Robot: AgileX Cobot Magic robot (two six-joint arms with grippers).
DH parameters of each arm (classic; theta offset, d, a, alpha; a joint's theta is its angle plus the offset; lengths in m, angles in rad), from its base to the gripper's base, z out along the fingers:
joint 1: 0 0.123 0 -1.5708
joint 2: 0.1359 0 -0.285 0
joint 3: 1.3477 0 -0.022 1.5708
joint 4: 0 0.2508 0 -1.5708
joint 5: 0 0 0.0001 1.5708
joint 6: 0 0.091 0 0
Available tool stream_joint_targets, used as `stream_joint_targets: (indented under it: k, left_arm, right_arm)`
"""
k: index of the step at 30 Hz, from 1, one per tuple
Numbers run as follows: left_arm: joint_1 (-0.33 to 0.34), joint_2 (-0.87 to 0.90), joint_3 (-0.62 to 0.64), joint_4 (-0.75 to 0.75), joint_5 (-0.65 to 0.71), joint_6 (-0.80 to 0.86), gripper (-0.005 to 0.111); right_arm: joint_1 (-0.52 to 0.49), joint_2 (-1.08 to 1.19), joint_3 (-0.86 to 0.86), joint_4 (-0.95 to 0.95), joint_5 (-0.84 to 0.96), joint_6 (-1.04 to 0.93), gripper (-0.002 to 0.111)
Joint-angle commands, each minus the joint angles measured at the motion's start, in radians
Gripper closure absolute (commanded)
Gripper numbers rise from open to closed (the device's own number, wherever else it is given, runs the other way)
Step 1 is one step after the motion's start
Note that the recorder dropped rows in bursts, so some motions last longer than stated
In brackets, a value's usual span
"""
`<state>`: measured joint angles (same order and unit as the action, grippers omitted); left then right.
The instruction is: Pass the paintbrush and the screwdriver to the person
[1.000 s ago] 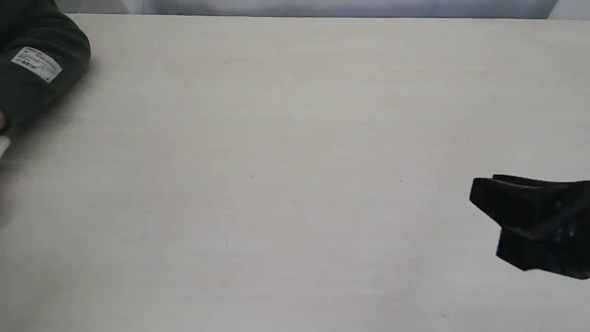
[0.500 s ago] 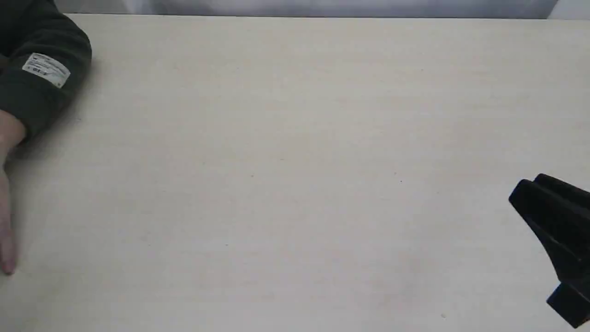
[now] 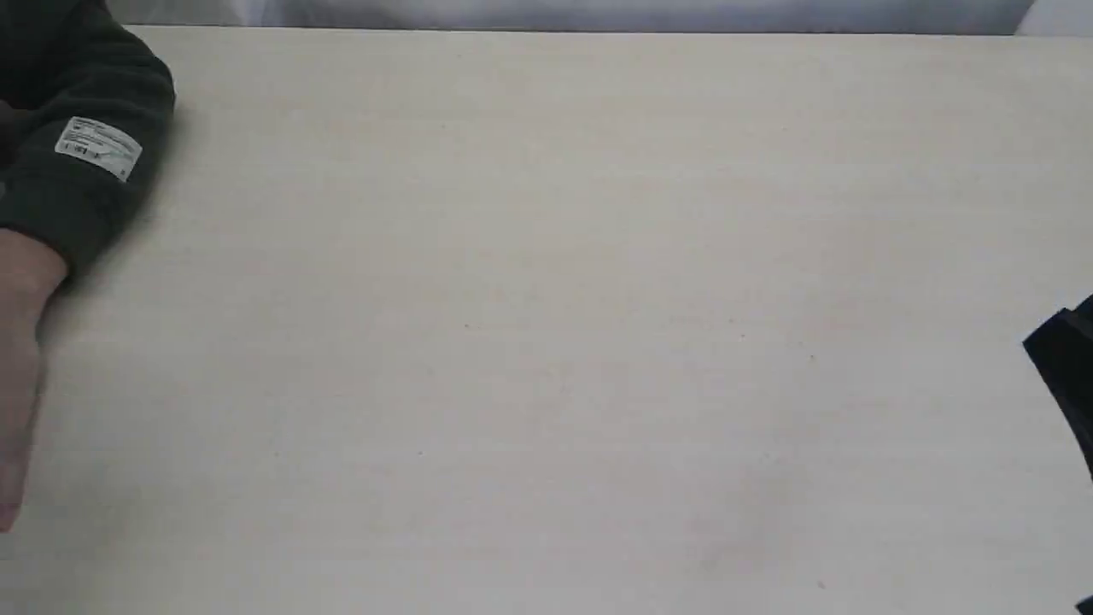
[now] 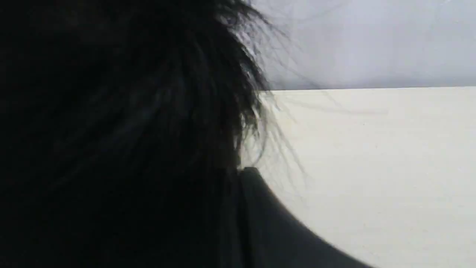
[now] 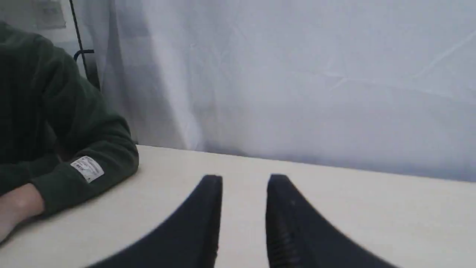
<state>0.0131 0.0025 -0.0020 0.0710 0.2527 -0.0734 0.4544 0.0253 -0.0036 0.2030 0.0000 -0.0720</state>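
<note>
Black right pincer [image 5: 244, 182]; pale beige table [image 3: 546, 299]; dk green sleeve [image 3: 85, 77] w/ white label [image 3: 98, 148].

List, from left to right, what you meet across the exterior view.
person's forearm in a dark green sleeve with a small white label → bare pale wooden tabletop → black right gripper, cut off by the picture's edge.

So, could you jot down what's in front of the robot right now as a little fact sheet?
surface: pale table
person: hand at the exterior view's left edge, dark green sleeve with white label
right end effector: fingers apart, nothing between them
left end effector: mostly hidden behind dark strands, shut, holding nothing
paintbrush, screwdriver: not visible in any view
</note>
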Motion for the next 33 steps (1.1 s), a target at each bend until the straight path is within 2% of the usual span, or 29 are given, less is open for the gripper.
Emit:
stream_joint_targets:
  k: [1,10,16,31,33]
  left_arm:
    - [-0.002,-0.002,0.002,-0.003,0.0,-0.002,0.107]
    - [-0.002,-0.002,0.002,-0.003,-0.003,-0.002,0.107]
    - [-0.002,-0.002,0.002,-0.003,-0.003,-0.002,0.107]
    - [-0.002,-0.002,0.002,-0.001,-0.005,-0.002,0.107]
    - [-0.002,-0.002,0.002,-0.001,-0.005,-0.002,0.107]
  right_arm:
    - [0.001,-0.025,0.004,-0.01,0.0,-0.061,0.085]
    - [0.001,-0.025,0.004,0.0,0.0,-0.088,0.085]
    - [0.001,-0.025,0.004,0.128,0.012,-0.035,0.085]
    - [0.001,-0.025,0.004,0.13,0.012,-0.039,0.085]
    - [0.001,-0.025,0.004,0.115,0.012,-0.101,0.085]
